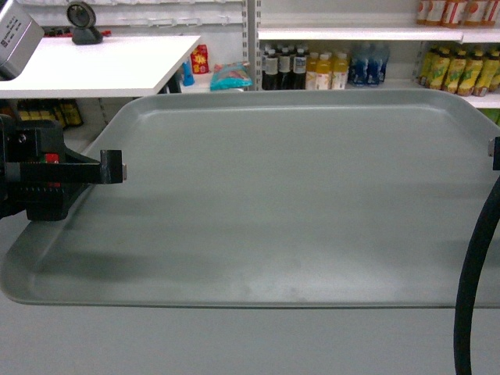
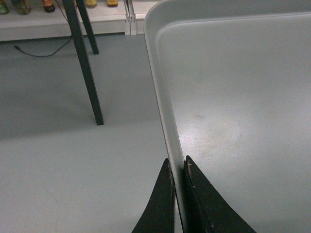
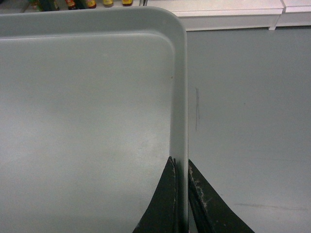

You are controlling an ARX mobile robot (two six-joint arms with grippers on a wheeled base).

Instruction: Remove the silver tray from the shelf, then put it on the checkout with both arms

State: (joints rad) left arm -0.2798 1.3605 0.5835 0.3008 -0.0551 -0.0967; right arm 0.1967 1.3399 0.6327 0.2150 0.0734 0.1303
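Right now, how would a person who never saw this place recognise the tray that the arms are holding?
It fills the middle of the head view, in front of the stocked bottle shelves. The silver tray is a large dull grey rectangle with rounded corners, a low rim and nothing inside.

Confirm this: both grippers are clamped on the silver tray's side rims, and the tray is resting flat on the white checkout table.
Not quite. Both grippers do clamp the silver tray, but it is held in the air; both wrist views show grey floor beneath its rims. The head view shows the white checkout behind it.

Left tool [image 2: 179, 167] pinched tight across a tray [image 1: 297, 211] rim, right tool [image 3: 181, 167] likewise, both arms held level.
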